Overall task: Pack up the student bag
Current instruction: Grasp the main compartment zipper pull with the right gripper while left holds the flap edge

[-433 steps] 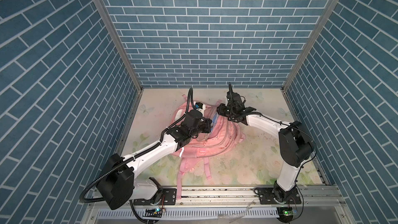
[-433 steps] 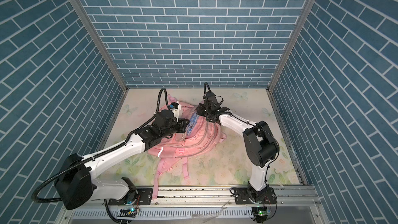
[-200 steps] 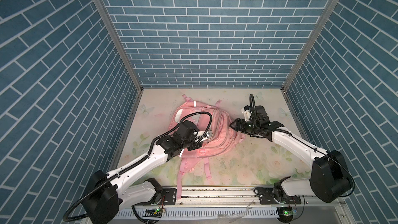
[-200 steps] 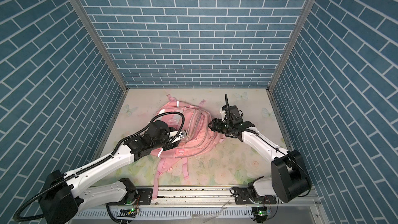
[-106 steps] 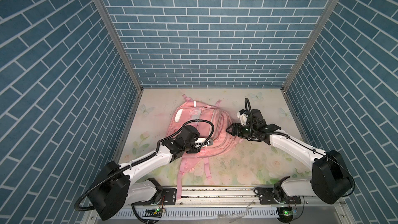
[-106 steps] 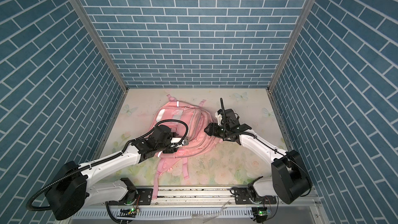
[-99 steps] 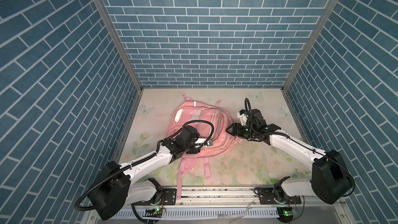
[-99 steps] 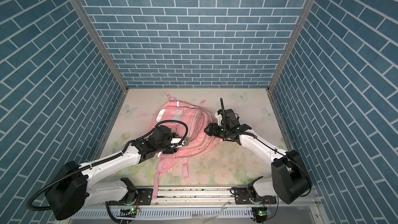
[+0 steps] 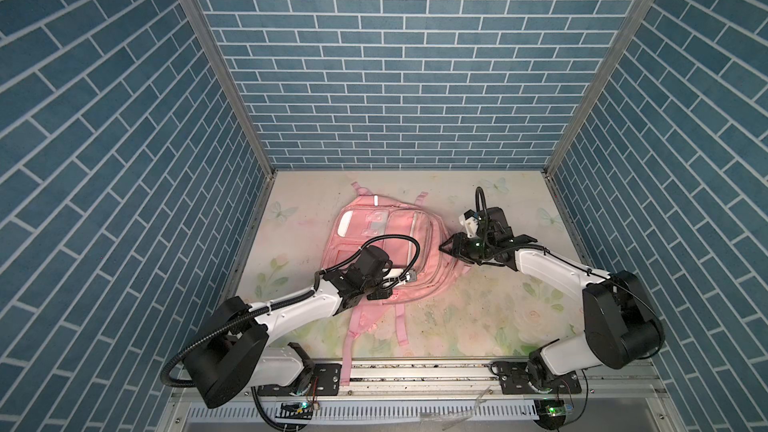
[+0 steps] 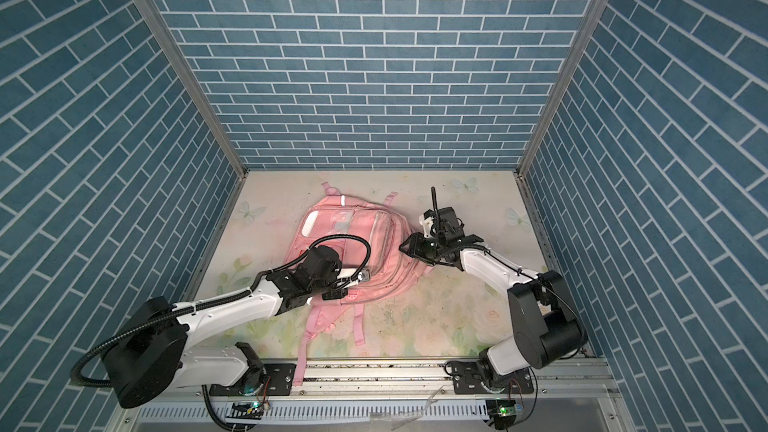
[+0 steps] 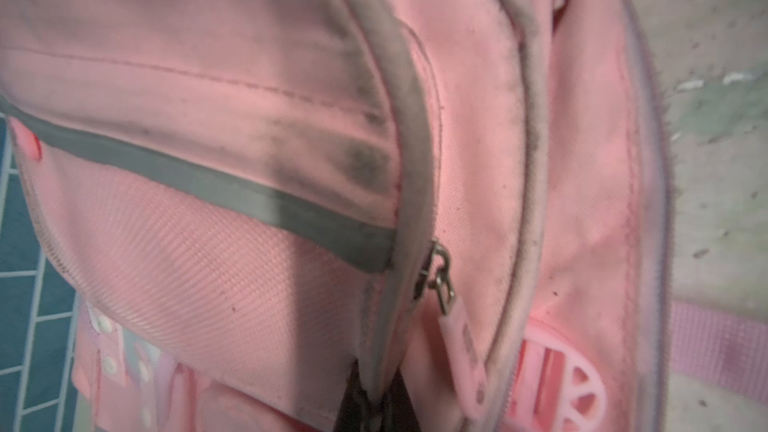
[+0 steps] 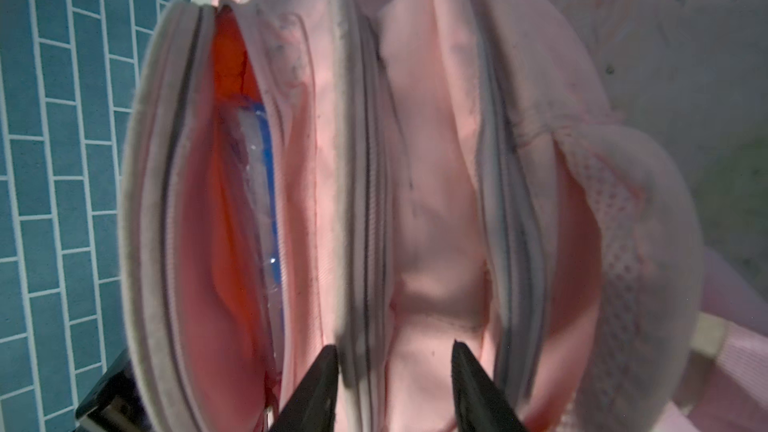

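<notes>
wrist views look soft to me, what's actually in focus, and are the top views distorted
Left wrist view: the student bag weave and zipper pull are fairly sharp, the upper fabric softer. Right wrist view: soft throughout, the open pocket glows orange, the right gripper is near-black. Both top views: even light, sharp, walls splaying with wide-angle perspective.

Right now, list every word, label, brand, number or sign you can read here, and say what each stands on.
No text can be read in any view.
student bag: no print legible on its front or window pockets in the top views.
pink zipper pull: a faint mark, too blurred to read.
</notes>
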Robot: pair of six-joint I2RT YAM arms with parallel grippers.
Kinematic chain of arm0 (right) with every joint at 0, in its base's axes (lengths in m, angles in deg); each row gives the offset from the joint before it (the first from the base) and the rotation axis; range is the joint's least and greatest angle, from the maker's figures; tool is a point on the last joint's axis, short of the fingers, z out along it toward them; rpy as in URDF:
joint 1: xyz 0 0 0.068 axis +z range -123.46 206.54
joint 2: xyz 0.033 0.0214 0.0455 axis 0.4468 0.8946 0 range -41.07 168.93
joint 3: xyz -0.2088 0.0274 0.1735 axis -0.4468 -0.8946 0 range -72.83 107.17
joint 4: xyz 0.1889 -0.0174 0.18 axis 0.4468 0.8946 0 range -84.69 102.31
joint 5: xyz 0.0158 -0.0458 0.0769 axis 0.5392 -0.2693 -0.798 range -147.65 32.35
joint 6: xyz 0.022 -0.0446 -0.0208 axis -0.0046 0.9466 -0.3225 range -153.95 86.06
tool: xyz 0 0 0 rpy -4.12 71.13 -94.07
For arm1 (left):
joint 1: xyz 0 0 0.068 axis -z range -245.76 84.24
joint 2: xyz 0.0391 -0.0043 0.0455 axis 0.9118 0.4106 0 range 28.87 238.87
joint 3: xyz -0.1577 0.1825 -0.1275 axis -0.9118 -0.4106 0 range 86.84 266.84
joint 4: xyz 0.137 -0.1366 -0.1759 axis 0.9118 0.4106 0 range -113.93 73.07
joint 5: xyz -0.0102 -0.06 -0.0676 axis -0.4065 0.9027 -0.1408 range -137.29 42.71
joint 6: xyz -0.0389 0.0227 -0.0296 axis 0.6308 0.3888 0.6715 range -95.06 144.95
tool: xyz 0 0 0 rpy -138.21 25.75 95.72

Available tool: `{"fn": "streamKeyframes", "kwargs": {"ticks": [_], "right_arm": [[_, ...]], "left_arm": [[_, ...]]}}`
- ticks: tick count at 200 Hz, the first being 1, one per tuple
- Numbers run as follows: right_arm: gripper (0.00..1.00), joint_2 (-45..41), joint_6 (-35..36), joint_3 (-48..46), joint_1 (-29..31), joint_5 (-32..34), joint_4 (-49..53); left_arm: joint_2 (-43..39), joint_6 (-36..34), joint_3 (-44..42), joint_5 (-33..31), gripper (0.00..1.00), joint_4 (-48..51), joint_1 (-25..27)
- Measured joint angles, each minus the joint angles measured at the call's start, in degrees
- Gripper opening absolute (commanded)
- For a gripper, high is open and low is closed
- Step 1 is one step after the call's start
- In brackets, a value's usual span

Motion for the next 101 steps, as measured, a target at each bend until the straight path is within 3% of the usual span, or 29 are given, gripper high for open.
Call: {"fn": "streamKeyframes", "kwargs": {"ticks": [39, 71, 101], "right_arm": [[0.4, 5.14, 0.42, 4.66, -2.36, -2.27, -1.14], [0.5, 10.29, 3.21, 12.68, -4.9, -2.64, 1.29], [0.56, 6.1, 6.1, 13.18, -10.08, 2.27, 2.97]], "left_arm": [[0.52, 6.12, 1.49, 0.28, 0.0, -0.46, 3.61], [5.35, 14.21, 6.64, 2.05, 0.0, -0.35, 5.77], [8.66, 26.36, 10.67, 4.2, 0.0, -1.09, 6.03]]}}
